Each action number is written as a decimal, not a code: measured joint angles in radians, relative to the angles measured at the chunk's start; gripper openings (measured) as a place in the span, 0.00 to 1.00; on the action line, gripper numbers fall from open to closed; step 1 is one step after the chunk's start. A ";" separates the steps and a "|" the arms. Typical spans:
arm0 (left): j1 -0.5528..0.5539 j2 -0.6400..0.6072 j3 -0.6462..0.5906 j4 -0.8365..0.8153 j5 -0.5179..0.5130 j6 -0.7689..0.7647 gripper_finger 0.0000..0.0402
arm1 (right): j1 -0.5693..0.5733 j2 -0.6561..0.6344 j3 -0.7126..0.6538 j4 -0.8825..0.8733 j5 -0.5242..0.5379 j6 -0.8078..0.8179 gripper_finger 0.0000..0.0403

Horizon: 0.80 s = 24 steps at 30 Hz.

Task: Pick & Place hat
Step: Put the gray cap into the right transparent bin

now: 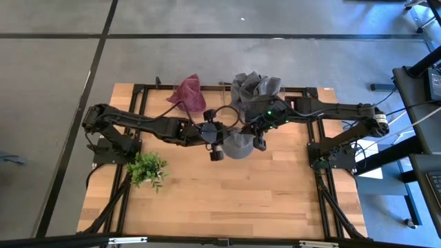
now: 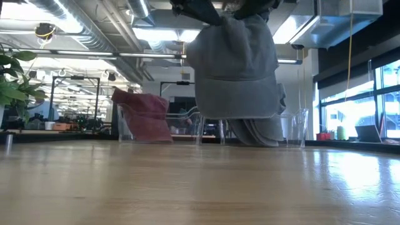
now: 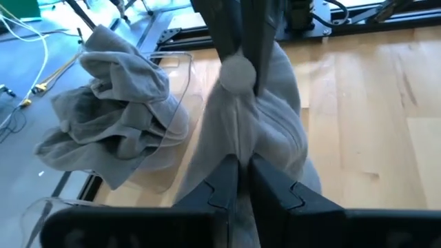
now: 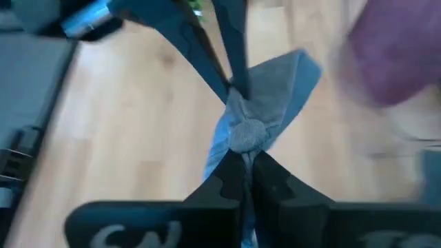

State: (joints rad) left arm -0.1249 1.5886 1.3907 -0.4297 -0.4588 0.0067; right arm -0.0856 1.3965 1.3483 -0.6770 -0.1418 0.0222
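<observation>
We see a soft grey fabric cap with a button on its crown [image 2: 234, 65] hanging in the air above the wooden bench [image 1: 227, 200], near the middle of the bench's far half, clear of the surface in the low view. Both arms meet at it. The left gripper [image 3: 241, 186] has its fingers [image 3: 220, 180] pressed together on a fold of the cap's cloth, and the right gripper [image 4: 242, 165] has its fingers [image 4: 272, 176] closed on the cloth just beside the crown button.

Along the far edge of the bench stand clear plastic bins. One holds a heap of more grey caps [image 1: 256, 85], close behind the lifted cap, and the bin [image 3: 176, 69] shows under that heap in the left wrist view. Toward the far left corner, a dark red fabric hat [image 1: 187, 93] sits in another clear holder. A small green leafy plant [image 1: 147, 167] stands near the left edge of the bench, well apart from the cap.
</observation>
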 joint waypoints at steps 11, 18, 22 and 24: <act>-0.034 -0.079 0.000 -0.060 -0.254 0.018 0.19 | 0.000 -0.119 0.000 -0.112 0.331 -0.240 0.02; -0.049 -0.187 0.000 -0.129 -0.299 -0.021 0.25 | 0.000 -0.179 0.000 -0.154 0.676 -0.591 0.02; -0.049 -0.211 0.000 -0.130 -0.299 -0.047 0.24 | -0.018 -0.183 0.000 -0.194 0.810 -0.766 0.02; -0.049 -0.216 0.000 -0.129 -0.299 -0.047 0.24 | -0.037 -0.182 0.000 -0.215 0.854 -0.815 0.02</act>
State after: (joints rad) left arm -0.1734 1.3726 1.3907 -0.5586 -0.7573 -0.0400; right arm -0.1228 1.2140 1.3483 -0.8917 0.7120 -0.7929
